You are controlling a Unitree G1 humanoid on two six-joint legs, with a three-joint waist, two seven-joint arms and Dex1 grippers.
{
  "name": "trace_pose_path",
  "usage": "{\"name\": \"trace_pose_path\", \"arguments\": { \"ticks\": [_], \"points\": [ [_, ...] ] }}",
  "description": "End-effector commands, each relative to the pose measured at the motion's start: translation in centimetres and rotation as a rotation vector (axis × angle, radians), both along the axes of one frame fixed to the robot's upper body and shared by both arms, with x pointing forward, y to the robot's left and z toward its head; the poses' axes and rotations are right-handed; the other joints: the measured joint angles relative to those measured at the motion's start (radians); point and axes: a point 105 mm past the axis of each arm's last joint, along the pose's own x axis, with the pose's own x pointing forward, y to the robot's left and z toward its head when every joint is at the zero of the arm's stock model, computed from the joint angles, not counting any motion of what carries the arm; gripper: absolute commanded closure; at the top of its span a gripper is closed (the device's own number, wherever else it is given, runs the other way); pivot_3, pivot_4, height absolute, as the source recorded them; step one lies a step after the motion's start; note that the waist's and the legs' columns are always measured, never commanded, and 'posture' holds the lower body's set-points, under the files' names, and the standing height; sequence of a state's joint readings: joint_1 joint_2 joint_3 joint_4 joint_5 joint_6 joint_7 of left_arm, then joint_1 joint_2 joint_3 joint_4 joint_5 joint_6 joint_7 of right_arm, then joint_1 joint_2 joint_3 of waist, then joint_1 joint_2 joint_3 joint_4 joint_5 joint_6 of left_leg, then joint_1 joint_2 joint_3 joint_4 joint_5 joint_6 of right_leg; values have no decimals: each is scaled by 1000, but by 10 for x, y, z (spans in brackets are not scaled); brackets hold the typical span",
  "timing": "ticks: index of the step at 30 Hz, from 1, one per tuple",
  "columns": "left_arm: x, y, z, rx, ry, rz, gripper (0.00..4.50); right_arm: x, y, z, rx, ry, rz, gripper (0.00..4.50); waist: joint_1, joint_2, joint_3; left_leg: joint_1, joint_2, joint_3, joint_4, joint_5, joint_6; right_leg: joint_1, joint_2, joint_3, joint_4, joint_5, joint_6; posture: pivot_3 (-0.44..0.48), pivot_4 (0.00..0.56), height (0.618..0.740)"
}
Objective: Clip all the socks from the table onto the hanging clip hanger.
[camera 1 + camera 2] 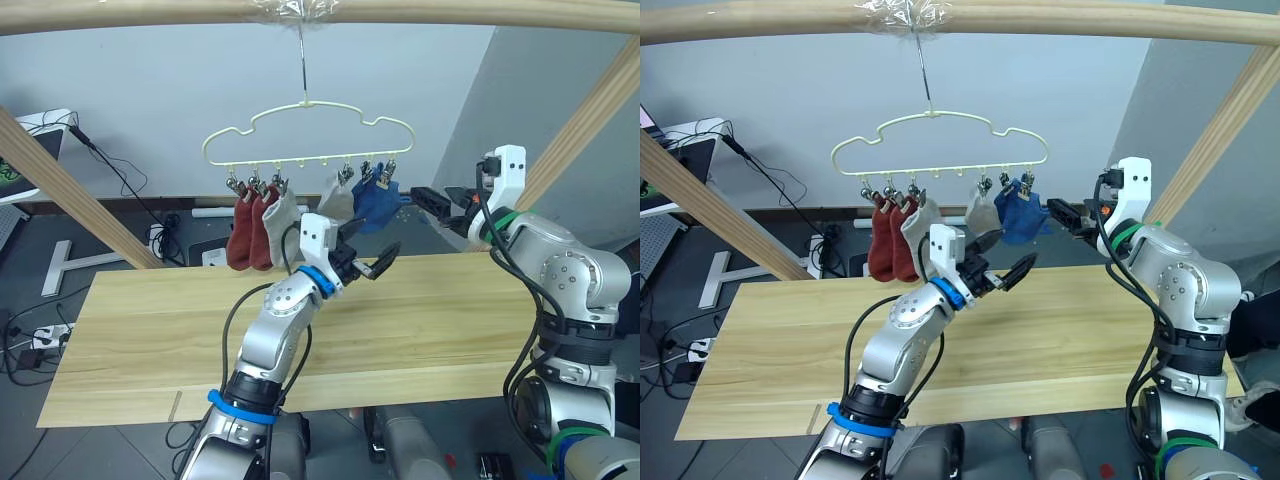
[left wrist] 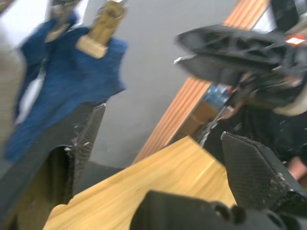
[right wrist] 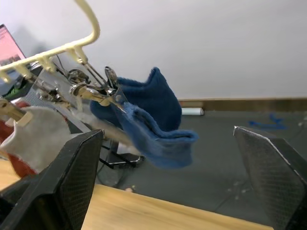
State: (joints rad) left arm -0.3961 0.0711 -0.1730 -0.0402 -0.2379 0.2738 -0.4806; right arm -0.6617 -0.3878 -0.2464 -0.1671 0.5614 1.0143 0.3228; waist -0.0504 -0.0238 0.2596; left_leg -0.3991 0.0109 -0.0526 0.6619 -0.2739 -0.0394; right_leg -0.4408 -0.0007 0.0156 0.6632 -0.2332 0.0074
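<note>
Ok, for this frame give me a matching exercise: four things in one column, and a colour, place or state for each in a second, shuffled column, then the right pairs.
Column one:
1. rust red socks
2. blue socks
3. left gripper
4. table

Column two:
A. fingers open, holding nothing, above the tabletop
B. clipped at the right end of the clip hanger
C. light wood, no socks lying on it
D. clipped at the left end of the clip hanger

Pairs: 1-D, 2-B, 3-A, 4-C
</note>
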Motion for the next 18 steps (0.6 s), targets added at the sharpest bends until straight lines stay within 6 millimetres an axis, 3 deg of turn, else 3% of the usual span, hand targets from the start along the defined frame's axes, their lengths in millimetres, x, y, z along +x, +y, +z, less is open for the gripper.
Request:
{"name": "trace_pose_path", "arguments": {
  "ticks": [1,5,9,13,18],
  "points": [
    [-2,68,11,39,-24,90,7,-21,-9,13,-170,-160,79,0,-1,0,0,0,1,0,0,0,0,0,0,0,0,-1,2,-45,251,740],
    [-13,153,8,170,74,216,7,-42,-20,9,-315,-240,210,0,-7,1,2,1,3,0,-1,0,0,-1,0,0,-1,-2,4,-17,252,740],
    [-31,219,5,338,140,353,7,-57,-35,2,-390,-257,279,0,0,1,2,1,2,0,0,0,0,0,0,-1,-1,-3,4,18,247,740],
    [-52,265,8,426,167,429,7,-70,-52,-4,-434,-237,326,0,19,1,2,1,1,2,0,0,0,0,-1,0,-3,-3,5,39,235,740],
    [-66,284,11,459,182,444,7,-73,-64,-6,-436,-221,327,0,26,1,2,1,2,1,0,0,0,0,-4,0,-3,-3,5,53,223,740]
  ]
}}
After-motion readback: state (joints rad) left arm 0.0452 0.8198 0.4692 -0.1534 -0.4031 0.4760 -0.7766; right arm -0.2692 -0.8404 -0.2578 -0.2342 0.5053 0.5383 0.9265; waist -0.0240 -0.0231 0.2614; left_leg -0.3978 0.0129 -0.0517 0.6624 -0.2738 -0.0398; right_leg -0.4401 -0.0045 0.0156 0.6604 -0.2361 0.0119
